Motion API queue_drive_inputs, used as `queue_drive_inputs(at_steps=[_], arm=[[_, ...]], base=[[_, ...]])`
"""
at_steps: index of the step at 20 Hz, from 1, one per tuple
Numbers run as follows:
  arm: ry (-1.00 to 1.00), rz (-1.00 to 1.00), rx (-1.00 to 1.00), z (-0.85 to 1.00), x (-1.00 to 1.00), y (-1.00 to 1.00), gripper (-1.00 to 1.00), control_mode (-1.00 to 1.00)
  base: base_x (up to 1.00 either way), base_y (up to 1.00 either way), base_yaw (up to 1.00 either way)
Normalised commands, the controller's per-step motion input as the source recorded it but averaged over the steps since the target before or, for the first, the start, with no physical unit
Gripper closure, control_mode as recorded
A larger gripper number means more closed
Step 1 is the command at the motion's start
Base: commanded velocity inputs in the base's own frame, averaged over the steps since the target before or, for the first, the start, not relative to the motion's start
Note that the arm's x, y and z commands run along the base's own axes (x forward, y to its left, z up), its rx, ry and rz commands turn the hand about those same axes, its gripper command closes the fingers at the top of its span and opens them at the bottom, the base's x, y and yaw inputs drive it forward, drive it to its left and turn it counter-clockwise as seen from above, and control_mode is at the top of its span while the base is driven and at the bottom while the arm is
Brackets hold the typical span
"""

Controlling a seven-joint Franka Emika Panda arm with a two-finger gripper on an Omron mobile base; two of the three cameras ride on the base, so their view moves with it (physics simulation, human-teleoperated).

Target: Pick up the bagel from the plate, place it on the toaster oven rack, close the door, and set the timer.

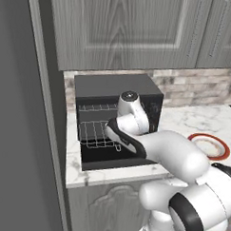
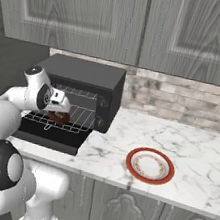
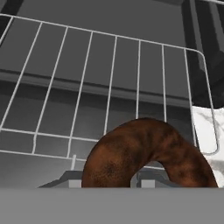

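Clamped on the bagel (image 2: 59, 118), the gripper (image 2: 60, 115) hangs just over the front part of the toaster oven rack (image 2: 75, 116), which is pulled out of the black toaster oven (image 2: 94, 81) above the lowered door (image 2: 46, 139). From the right side the dark reddish-brown ring shows tucked under the white hand, close above the wires; whether it touches them I cannot tell. Looking along the hand, the bagel (image 3: 146, 155) lies roughly flat at the bottom, its upper arc and part of the centre hole showing, with the silvery grid of the rack (image 3: 109, 87) spreading beyond it and its rounded corner reaching over the marble at the right. From the left side the arm's wrist crosses in front of the oven mouth and covers the bagel, while the rack (image 1: 95, 133) sticks out over the open door (image 1: 113, 160). On the white marble counter (image 2: 201, 152), well to the right of the oven, the plate (image 2: 150, 166) with its red-orange rim sits flat with nothing on it. Grey cabinet doors (image 2: 137, 20) hang above, and a pale stone backsplash (image 2: 184, 101) runs behind the counter.
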Motion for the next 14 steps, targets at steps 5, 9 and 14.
queue_drive_inputs(at_steps=[5,9,14], arm=[[-0.03,0.0,0.0,-0.22,0.27,0.11,1.0,-1.0],[-0.03,0.0,0.0,-0.05,0.19,0.11,1.0,-1.0],[-0.01,0.0,0.0,0.0,0.17,0.12,1.0,-1.0]], base=[[0.0,0.0,0.0],[0.0,0.0,0.0],[0.0,0.0,0.0]])
